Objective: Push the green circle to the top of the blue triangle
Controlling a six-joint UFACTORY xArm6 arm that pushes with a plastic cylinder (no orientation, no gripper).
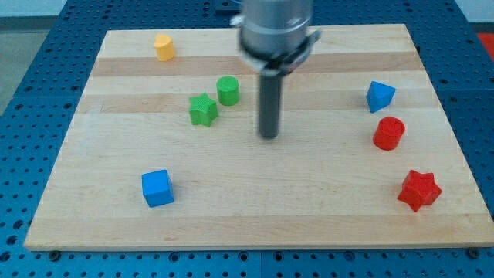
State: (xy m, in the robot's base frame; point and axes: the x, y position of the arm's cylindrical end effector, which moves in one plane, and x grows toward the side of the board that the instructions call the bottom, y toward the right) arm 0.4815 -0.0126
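The green circle [228, 90] stands on the wooden board [255, 208], left of centre near the view's top. The blue triangle [379, 96] sits far to the view's right at about the same height. My tip [268, 136] rests on the board to the right of and below the green circle, a short gap apart from it, and well left of the blue triangle.
A green star [203, 109] sits just lower left of the green circle. A red cylinder [388, 133] lies right below the blue triangle, a red star [419, 190] lower right. A blue cube [157, 188] is lower left, a yellow block [164, 46] upper left.
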